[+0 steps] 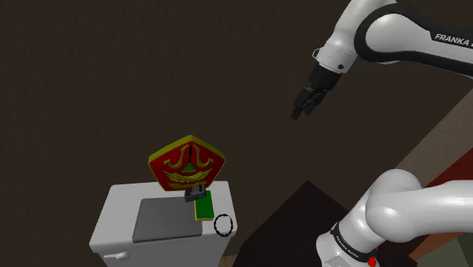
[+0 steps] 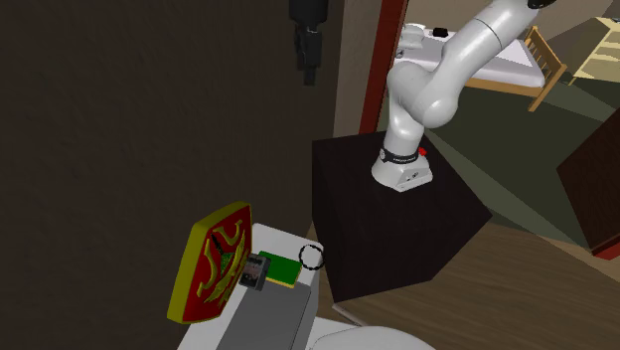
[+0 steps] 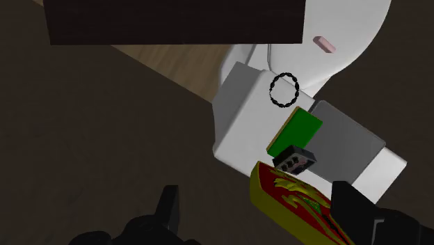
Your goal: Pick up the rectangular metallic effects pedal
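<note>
Overhead, arm bent and reaching out, claw angled down, spread apart, empty, well above the dark pedal.

Pedal on tank top, just in front of shield, at book's far end, slab on shoulder view's left, ring right.

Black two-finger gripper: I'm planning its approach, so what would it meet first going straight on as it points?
Probably the white tank, near its edge at the ring's end, seen just ahead of the open gripper in the wrist view, with the small dark rectangular pedal on top. Depth is unclear.
</note>
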